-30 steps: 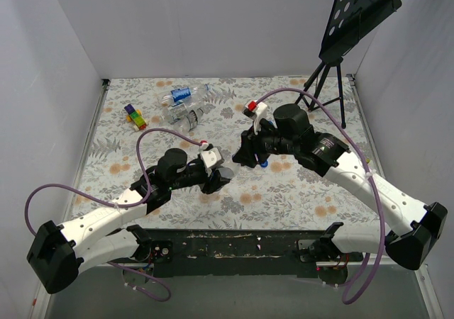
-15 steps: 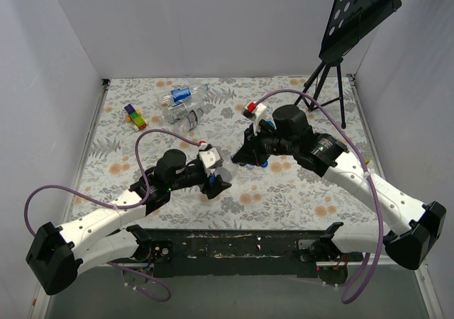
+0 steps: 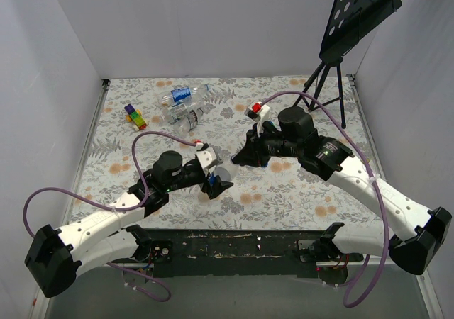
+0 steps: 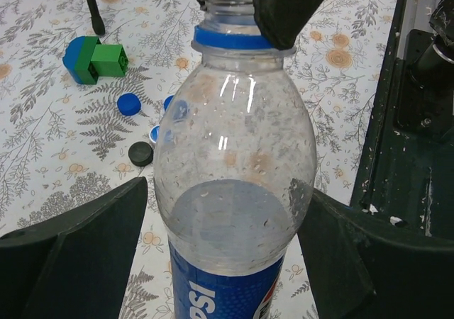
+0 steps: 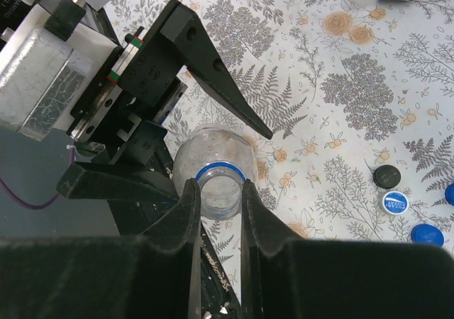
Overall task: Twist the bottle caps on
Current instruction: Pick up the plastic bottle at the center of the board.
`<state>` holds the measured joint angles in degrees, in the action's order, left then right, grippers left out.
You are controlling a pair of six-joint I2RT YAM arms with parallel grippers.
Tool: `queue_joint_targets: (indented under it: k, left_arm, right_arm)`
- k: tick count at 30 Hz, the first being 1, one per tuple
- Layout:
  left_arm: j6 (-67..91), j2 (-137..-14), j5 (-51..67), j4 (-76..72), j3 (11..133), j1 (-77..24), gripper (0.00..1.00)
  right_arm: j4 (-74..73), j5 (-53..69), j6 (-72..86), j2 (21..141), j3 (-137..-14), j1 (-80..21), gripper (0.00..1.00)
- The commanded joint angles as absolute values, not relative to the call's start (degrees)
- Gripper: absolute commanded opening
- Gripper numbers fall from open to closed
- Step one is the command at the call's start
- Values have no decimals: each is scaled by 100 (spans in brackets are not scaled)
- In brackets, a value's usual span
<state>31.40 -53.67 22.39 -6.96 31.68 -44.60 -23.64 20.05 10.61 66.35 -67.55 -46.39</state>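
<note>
A clear bottle with a blue label and a blue neck ring stands uncapped between my two grippers. My left gripper is open around its body, with a small gap at the left finger. My right gripper is shut on the bottle's neck from above. In the top view the bottle sits between the left gripper and the right gripper. Loose bottle caps lie on the cloth beyond it: a blue cap, a black cap and a pale cap.
More bottles lie at the back of the floral cloth, with multicoloured toy blocks to their left. A green-and-blue block sits near the caps. A music stand rises at the back right. White walls enclose the table.
My left gripper has opened and let go of the bottle's body. My right gripper has closed on the bottle's neck. Both arms have shifted only slightly.
</note>
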Motion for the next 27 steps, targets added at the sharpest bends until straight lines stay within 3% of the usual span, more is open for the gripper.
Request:
queue_joint_targets:
  k: [1, 8, 13, 16, 20, 24, 27]
  left_arm:
    - [3234, -5317, 2399, -1002, 3085, -4474, 80]
    - [3296, -5291, 2399, -1142, 3041, -4474, 72]
    - [3313, -5300, 2391, -1160, 3041, -4474, 55]
    - [3340, -5300, 2268, -1116, 3067, -4474, 52]
    - [3349, -5256, 1856, -959, 3111, -4474, 49]
    - [3647, -5308, 917, -722, 3260, -4474, 42]
    - [3954, -5615, 90, -423, 3436, -4456, 39]
  right_arm:
    - [-2004, 2206, 1151, 6495, -6680, -4658, 1]
    - [-1978, 2232, 1178, 6495, -6618, -4658, 1]
    - [-1978, 2241, 1187, 6504, -6609, -4658, 1]
    - [-2013, 2154, 1239, 6504, -6627, -4658, 3]
    - [-2135, 1882, 1274, 6513, -6688, -4658, 37]
    - [-2495, 1153, 1389, 6565, -6890, -4614, 54]
    - [-2812, 538, 1450, 6627, -6961, -4553, 74]
